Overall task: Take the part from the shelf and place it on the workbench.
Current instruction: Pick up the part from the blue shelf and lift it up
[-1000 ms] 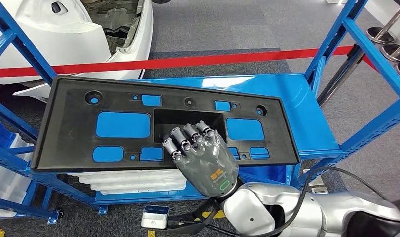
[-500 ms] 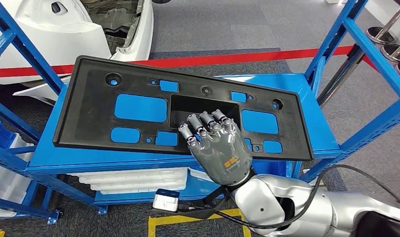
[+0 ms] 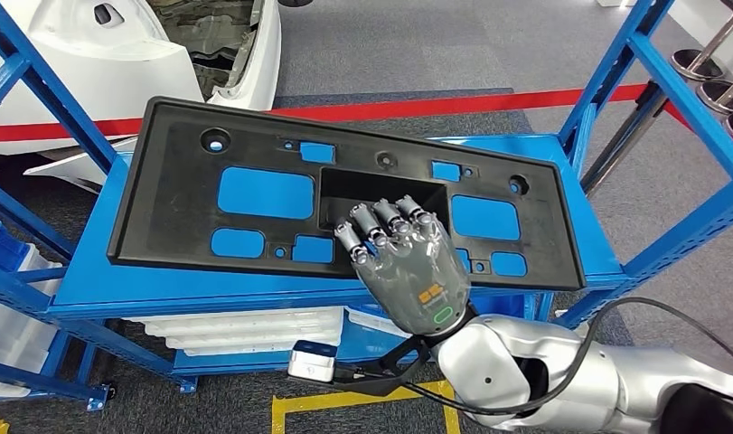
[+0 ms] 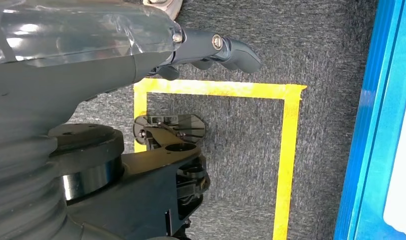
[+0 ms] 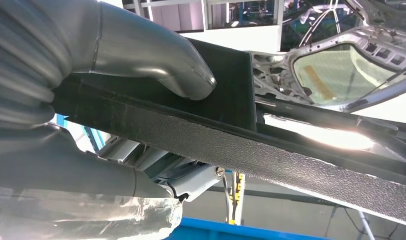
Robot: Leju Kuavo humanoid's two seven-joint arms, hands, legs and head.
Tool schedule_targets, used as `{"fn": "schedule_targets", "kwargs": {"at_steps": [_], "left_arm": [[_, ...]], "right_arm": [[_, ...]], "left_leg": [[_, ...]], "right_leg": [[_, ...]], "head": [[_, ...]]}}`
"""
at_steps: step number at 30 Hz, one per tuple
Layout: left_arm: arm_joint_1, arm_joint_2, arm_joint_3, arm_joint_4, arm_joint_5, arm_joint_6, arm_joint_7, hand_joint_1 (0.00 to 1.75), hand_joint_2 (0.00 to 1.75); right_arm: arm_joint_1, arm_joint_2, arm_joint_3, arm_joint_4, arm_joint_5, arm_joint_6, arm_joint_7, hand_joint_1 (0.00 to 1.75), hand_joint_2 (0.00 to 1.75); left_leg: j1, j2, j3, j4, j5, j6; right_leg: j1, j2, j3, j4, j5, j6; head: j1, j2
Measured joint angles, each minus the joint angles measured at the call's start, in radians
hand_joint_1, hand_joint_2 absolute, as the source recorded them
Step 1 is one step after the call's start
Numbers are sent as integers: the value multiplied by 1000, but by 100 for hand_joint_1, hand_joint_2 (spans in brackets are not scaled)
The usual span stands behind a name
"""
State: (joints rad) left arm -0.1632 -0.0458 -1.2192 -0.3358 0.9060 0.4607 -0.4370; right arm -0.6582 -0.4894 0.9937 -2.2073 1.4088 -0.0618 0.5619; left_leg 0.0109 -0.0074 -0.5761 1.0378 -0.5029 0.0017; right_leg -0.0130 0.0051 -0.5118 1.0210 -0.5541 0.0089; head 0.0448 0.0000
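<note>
Part [image 3: 254,194] held up, right hand [image 3: 406,262] gripping its near edge

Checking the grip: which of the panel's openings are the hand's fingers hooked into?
The right hand grips the black panel at its large central recess, the one opening with dark walls; the others are cutouts showing the blue shelf through them.

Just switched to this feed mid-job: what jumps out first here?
The big black panel, full of cut-outs, lies tilted over the blue shelf, one corner reaching past the red barrier tape. The right hand grips its near edge at the deep middle recess, thumb on one face and fingers on the other. Behind, at the upper left, sits a white car body.
</note>
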Motion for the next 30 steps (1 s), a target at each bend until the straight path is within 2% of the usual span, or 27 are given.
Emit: {"fn": "schedule_targets", "kwargs": {"at_steps": [30], "left_arm": [[-10,0,0,0,-26,-2,11,0,175]], "right_arm": [[0,-31,-2,0,0,-35,0,175,175]], "left_leg": [[0,0,0,0,0,0]], "right_leg": [[0,0,0,0,0,0]], "head": [[0,0]]}}
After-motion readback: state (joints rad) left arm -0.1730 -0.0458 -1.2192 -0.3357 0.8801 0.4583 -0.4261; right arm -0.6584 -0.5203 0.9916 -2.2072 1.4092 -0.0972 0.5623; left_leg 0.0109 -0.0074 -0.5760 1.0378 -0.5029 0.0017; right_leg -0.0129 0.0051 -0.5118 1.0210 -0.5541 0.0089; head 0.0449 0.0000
